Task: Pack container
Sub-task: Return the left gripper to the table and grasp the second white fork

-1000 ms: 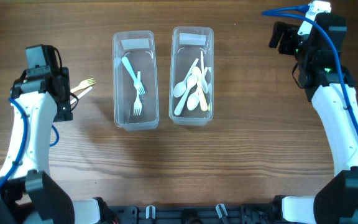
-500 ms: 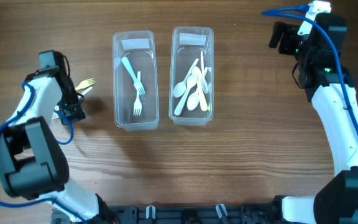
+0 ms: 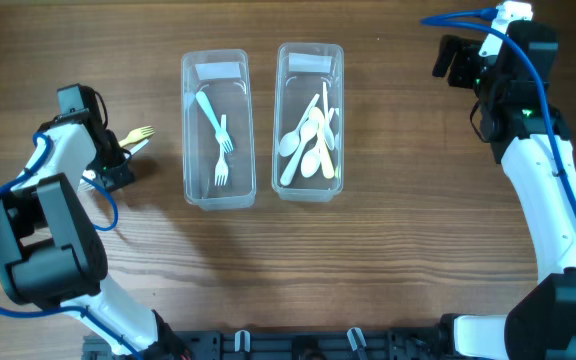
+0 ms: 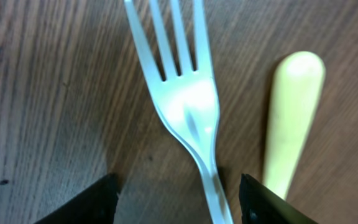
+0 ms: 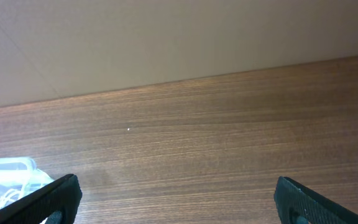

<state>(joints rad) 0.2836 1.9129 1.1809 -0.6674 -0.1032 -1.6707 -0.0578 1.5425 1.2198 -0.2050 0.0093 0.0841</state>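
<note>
My left gripper is open, low over the table left of the containers. In the left wrist view a white plastic fork lies on the wood, tines away from me, its handle running between my open jaws. A yellow utensil's handle lies just right of it; a yellow fork shows in the overhead view. The left clear container holds a teal fork and a pale fork. The right clear container holds several cream spoons. My right gripper is open and empty.
The two containers stand side by side at the table's middle back. A corner of the right container shows at the left of the right wrist view. Bare wood lies in front of the containers and under the right gripper.
My left arm has turned and dropped toward the cutlery left of the containers, ending with the jaws around the white fork's handle. The right arm has not moved.
</note>
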